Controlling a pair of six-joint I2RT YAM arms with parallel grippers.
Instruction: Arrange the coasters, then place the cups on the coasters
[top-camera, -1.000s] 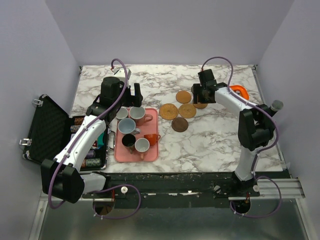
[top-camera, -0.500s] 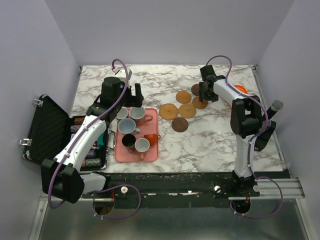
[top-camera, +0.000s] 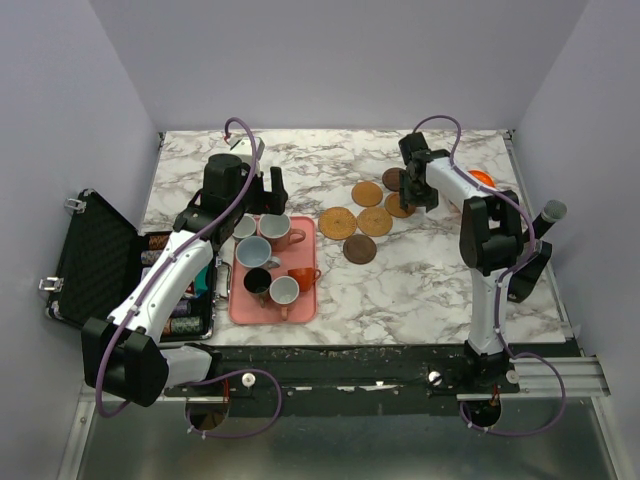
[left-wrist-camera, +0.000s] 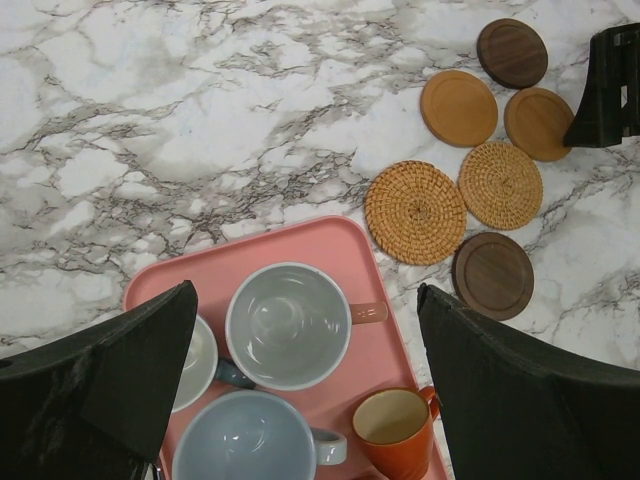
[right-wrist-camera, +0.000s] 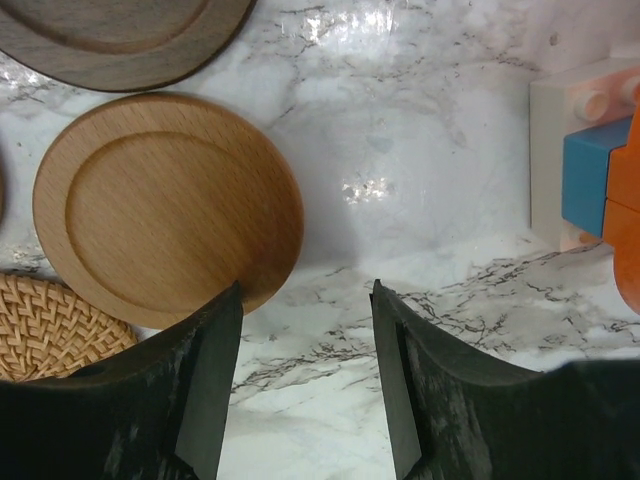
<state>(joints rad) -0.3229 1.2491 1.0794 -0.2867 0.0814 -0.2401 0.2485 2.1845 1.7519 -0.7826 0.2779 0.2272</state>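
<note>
1. Counter (top-camera: 430, 280): a marble-patterned surface that carries the tray and the coasters.
2. Left pincer (left-wrist-camera: 305, 300): the jaws are spread wide and hold nothing. It hangs above the far end of the pink tray (left-wrist-camera: 330, 240), over the cups.
3. Right pincer (right-wrist-camera: 306, 290): the jaws are apart, with only bare counter in the gap. It sits low at the far right of the coaster group. One finger (right-wrist-camera: 190, 400) is at the rim of a light wooden coaster (right-wrist-camera: 165, 205).
4. Coasters: six lie flat on the counter, right of the tray, and none bears a cup.
   - A far dark coaster (left-wrist-camera: 512, 52) is the farthest back.
   - A second light wooden coaster (left-wrist-camera: 458, 107) lies just left of the one by the right pincer.
   - Two woven coasters (left-wrist-camera: 414, 212) (left-wrist-camera: 500, 184) lie side by side nearer the arms.
   - A near dark coaster (left-wrist-camera: 492, 275) is nearest the arms and touches the woven pair.
5. Cups: five stand upright on the tray, and the orange one lies on its side.
   - The pink cup (top-camera: 275, 230) and one grey-white cup (top-camera: 243, 227) are at the far end.
   - The pale blue cup (top-camera: 252, 252) is in front of them.
   - The black cup (top-camera: 258, 282), the other grey-white cup (top-camera: 284, 290) and the orange cup (top-camera: 303, 277) are at the near end.
6. Open black case (top-camera: 95, 255): it sits off the counter's left edge.
7. Orange ring (top-camera: 480, 180): it lies at the far right, partly hidden by the right arm.
</note>
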